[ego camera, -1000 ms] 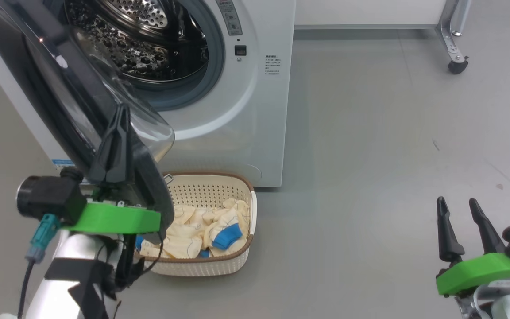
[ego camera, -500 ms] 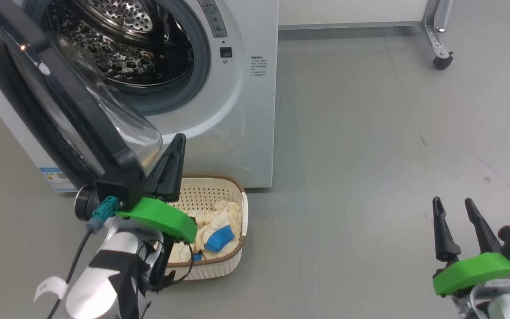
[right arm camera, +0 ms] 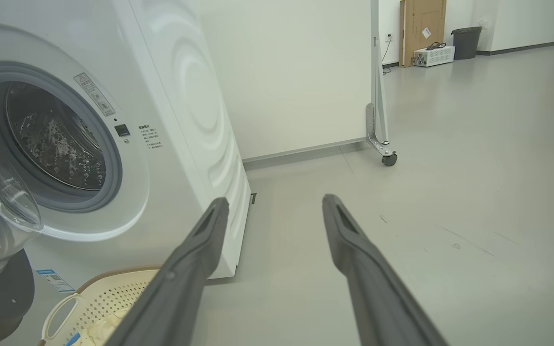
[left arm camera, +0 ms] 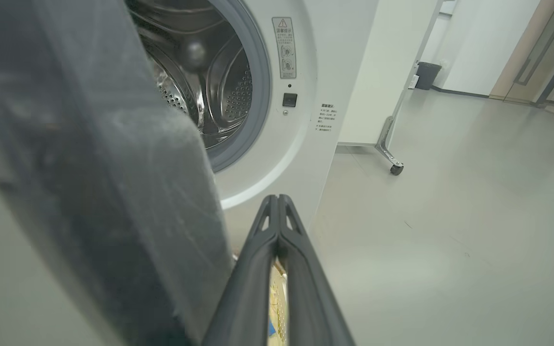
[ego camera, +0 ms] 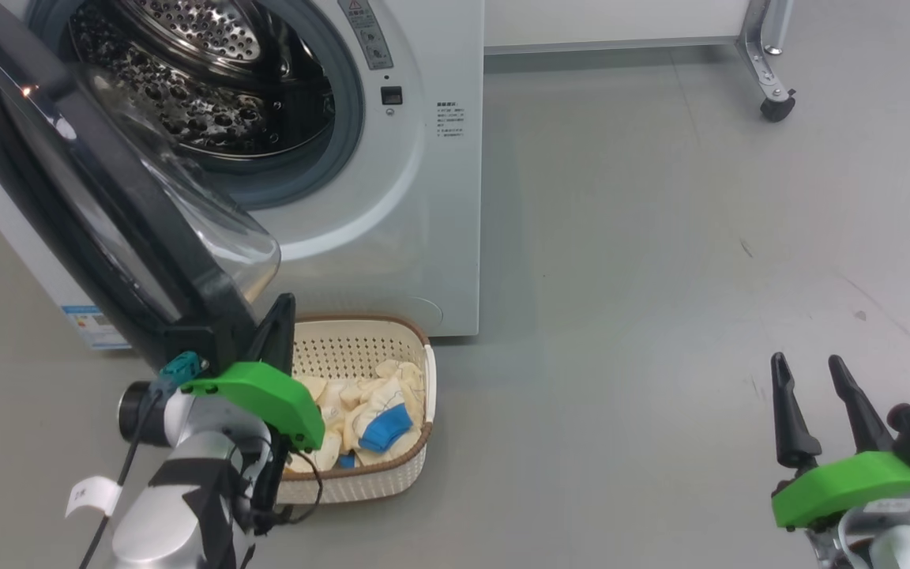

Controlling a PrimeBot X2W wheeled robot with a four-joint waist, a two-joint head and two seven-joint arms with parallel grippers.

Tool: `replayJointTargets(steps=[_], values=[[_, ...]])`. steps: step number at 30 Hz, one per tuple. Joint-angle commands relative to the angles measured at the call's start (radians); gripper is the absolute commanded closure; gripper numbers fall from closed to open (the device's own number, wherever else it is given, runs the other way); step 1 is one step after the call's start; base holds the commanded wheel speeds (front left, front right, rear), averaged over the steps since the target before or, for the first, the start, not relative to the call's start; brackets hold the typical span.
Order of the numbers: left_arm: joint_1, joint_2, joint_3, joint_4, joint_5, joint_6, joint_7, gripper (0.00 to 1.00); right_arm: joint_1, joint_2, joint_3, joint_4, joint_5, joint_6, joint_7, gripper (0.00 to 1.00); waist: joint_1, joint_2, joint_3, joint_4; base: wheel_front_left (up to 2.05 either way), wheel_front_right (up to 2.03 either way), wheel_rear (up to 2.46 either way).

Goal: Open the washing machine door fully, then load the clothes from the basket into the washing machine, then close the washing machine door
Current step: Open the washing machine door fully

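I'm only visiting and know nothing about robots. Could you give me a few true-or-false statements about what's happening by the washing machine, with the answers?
1. The washing machine door stands open. True.
2. The basket sits on the floor in front of the washing machine. True.
3. The clothes are inside the washing machine. False: they lie in the basket.
4. The left gripper has its two fingers pressed together. True.
5. The right gripper is holding a garment. False: its fingers are spread apart and hold nothing, off to the side over bare floor.
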Motion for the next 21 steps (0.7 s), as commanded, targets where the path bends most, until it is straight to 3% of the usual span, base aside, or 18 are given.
replayJointTargets(steps=[1, 7, 21], values=[[-0.067, 0.023, 0.040, -0.016, -0.003, 0.004, -0.012, 1.00, -0.048, -0.009, 0.018, -0.029, -0.009, -0.003, -0.010, 0.00, -0.0001, 0.0000, 0.000, 0.001, 0.00, 0.00, 0.00], [-0.078, 0.026, 0.042, 0.043, -0.012, 0.002, -0.037, 1.00, -0.043, -0.007, 0.010, -0.029, -0.005, -0.003, -0.010, 0.00, -0.0001, 0.0000, 0.004, 0.015, 0.00, 0.00, 0.00], [-0.080, 0.019, 0.009, 0.097, -0.032, -0.008, -0.066, 1.00, -0.036, 0.001, 0.000, -0.027, -0.009, -0.003, -0.010, 0.00, -0.0001, 0.0000, -0.004, 0.129, 0.00, 0.00, 0.00]])
